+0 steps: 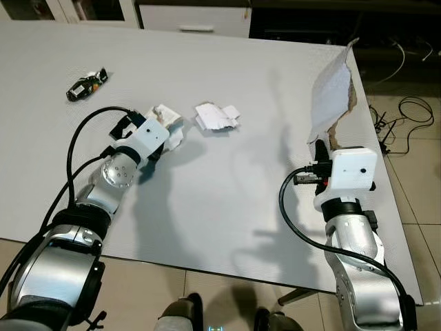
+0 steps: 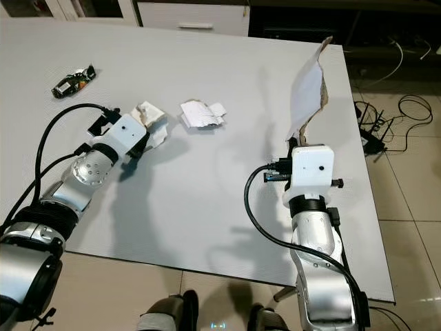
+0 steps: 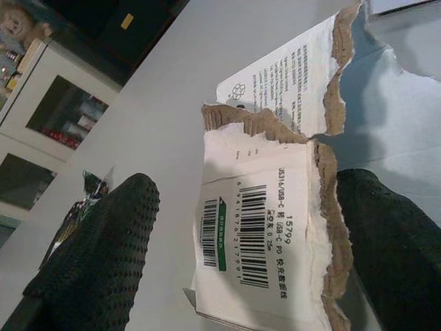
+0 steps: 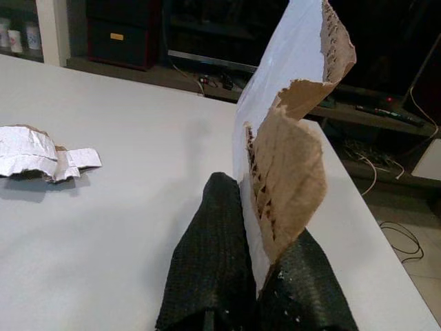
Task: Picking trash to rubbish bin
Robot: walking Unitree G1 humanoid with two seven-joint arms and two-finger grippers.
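Observation:
My right gripper (image 4: 258,221) is shut on the lower edge of a large torn cardboard sheet (image 1: 333,93), white on one side and brown on the other. It holds the sheet upright near the table's right edge. My left gripper (image 3: 248,186) is open, one finger (image 3: 103,255) on each side of a torn cardboard scrap (image 1: 170,125) with a barcode label that lies on the table. A crumpled white scrap (image 1: 216,116) lies just right of it. A black wrapper (image 1: 87,84) lies at the far left of the table.
Everything rests on a white table (image 1: 227,200). Its right edge is close to my right arm, with tiled floor and loose cables (image 1: 406,110) beyond. Dark cabinets (image 2: 289,21) stand behind the table. The table's near edge is by my feet.

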